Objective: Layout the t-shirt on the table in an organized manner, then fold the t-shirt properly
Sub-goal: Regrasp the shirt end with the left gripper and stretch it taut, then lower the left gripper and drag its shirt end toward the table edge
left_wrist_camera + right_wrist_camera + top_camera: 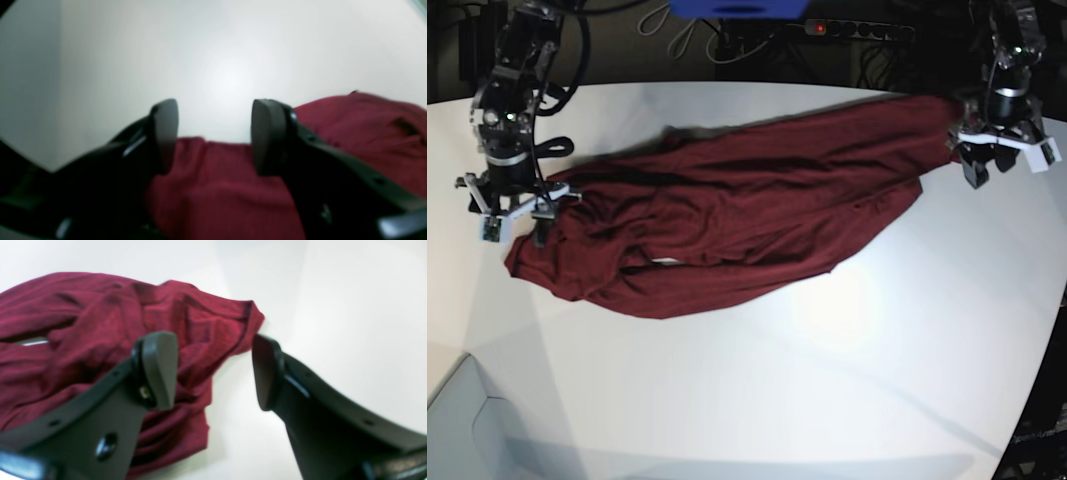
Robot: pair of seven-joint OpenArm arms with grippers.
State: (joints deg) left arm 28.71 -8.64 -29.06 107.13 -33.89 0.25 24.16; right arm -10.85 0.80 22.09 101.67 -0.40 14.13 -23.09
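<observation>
On the white table (847,330) I see the maroon t-shirt (747,215) stretched left to right. My left gripper (213,136) gapes, cloth below the jaws, ungrasped. My right gripper (213,371) gapes over the shirt's edge.

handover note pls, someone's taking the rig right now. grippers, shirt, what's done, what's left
Left gripper: open, over one end of the t-shirt, nothing held.
Right gripper: open, at the opposite end, nothing held.
T-shirt: stretched lengthwise across the table between both arms, wrinkled and bunched, not flat.
Done: rough stretch-out only.
Left: smooth it flat, arrange sleeves, then fold.
</observation>
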